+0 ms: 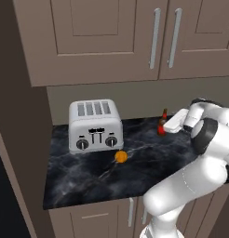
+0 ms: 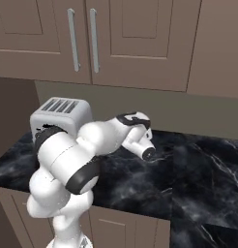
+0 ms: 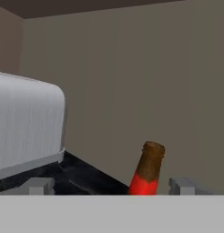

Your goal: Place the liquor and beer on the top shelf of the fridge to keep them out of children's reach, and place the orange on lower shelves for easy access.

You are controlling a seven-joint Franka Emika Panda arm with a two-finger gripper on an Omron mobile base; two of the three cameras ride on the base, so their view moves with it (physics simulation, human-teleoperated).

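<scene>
Pincer [image 3: 111,184] stands wide apart near the beer [image 3: 147,170]; its neck sits right of centre, so an advancing fingertip [image 3: 184,185] could topple it on the counter [image 1: 149,162].

A silver toaster [image 1: 95,125] stands at the far left of the black marble counter [image 1: 88,179]. The orange [image 1: 121,156] lies just in front of it. To the right, the beer [image 1: 162,123] stands upright near the wall, partly behind the white arm [image 1: 200,153].
</scene>
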